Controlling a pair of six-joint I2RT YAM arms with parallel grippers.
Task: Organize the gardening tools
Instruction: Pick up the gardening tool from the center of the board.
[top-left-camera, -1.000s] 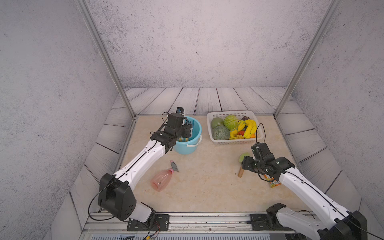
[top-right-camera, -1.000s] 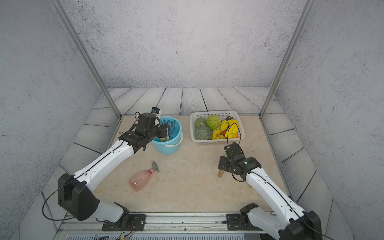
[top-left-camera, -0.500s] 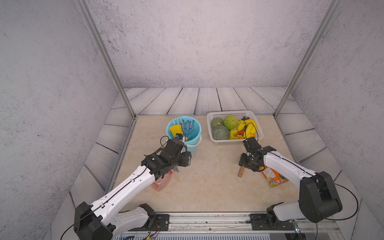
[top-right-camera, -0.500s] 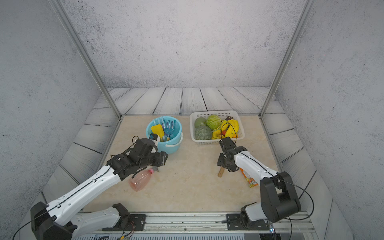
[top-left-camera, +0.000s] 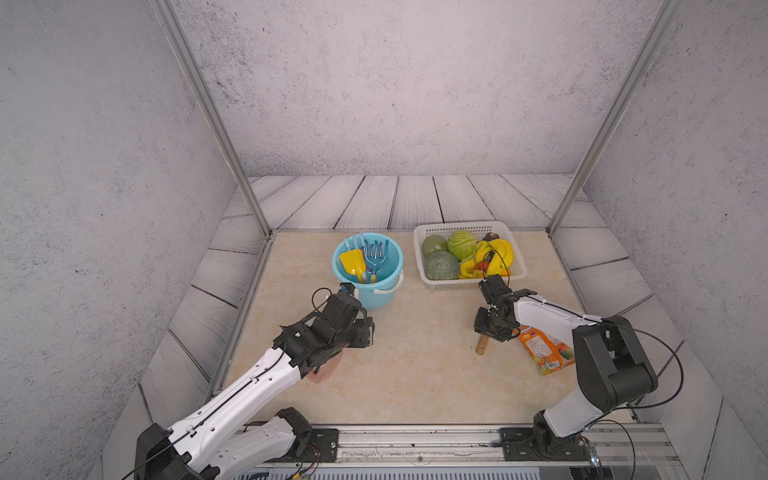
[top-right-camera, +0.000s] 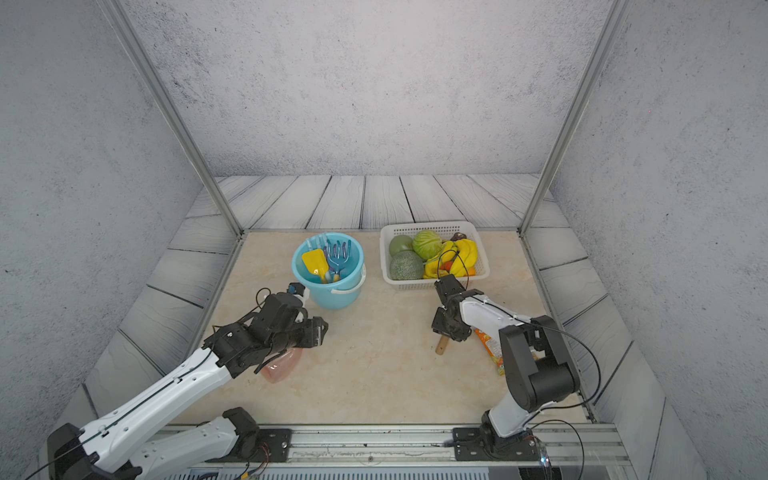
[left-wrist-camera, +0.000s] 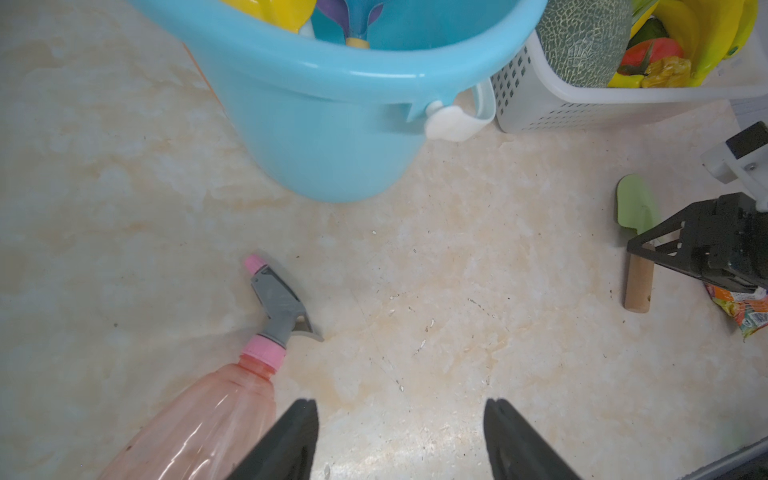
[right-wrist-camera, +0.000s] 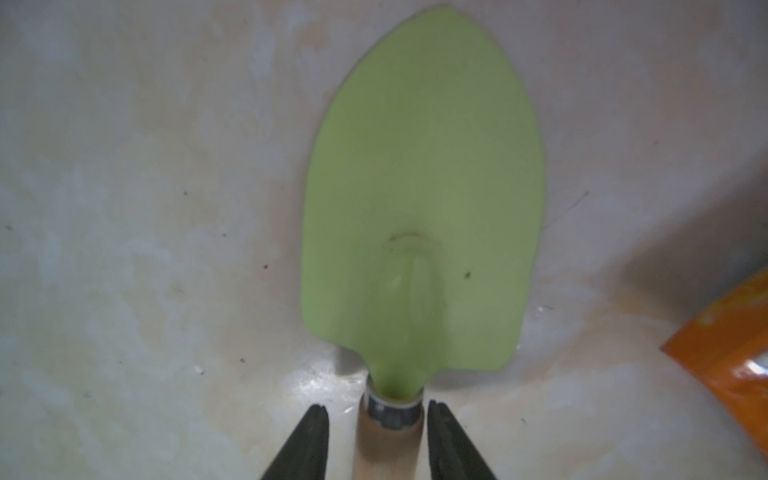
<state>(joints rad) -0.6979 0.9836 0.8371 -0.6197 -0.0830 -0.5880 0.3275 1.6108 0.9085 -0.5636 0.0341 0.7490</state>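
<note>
A green trowel (right-wrist-camera: 419, 187) with a wooden handle (top-left-camera: 482, 345) lies flat on the table. My right gripper (right-wrist-camera: 376, 409) reaches down over it and straddles the handle just behind the metal collar. The jaws are open, with a thin gap on each side. A pink spray bottle (left-wrist-camera: 199, 415) lies on its side at the left, mostly hidden under my left arm in both top views (top-left-camera: 326, 368) (top-right-camera: 280, 365). My left gripper (left-wrist-camera: 401, 405) hovers open beside its neck with nothing between the fingers. A yellow shovel (top-left-camera: 352, 262) and a blue fork (top-left-camera: 376, 255) stand in the light-blue bucket (top-left-camera: 376, 297).
A white basket (top-left-camera: 457, 227) of fruit and vegetables stands right of the bucket at the back. An orange snack packet (top-left-camera: 542, 351) lies flat just right of the trowel, beside my right arm. The bucket's white handle (left-wrist-camera: 465, 120) hangs down toward the basket.
My left arm pulled back from the bucket and came down beside the spray bottle. My right gripper swung over the trowel handle and its jaws narrowed around it.
</note>
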